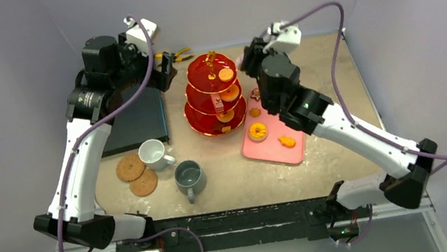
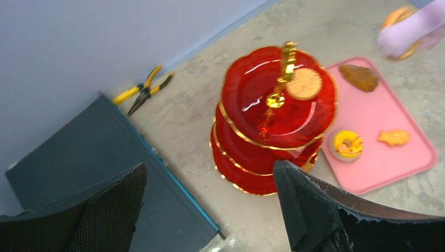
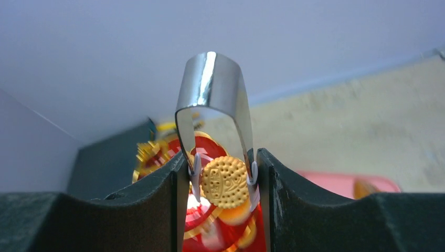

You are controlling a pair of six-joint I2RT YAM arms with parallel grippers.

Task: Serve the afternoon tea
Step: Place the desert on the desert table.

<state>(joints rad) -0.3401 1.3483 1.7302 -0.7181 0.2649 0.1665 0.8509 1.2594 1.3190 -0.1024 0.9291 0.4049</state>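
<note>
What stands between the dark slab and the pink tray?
The red three-tier stand stands between the dark slab and the pink tray, as the top external view shows.

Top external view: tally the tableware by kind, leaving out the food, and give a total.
Mugs: 2 (white mug, grey mug)
Cork coasters: 2
Three-tier stand: 1
Pink tray: 1
Total: 6

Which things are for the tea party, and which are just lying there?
For the tea: red three-tier stand, pastries on the pink tray, white mug, grey mug, cork coasters, metal tongs holding a biscuit.
Just lying about: yellow-handled pliers, dark flat slab.
</note>
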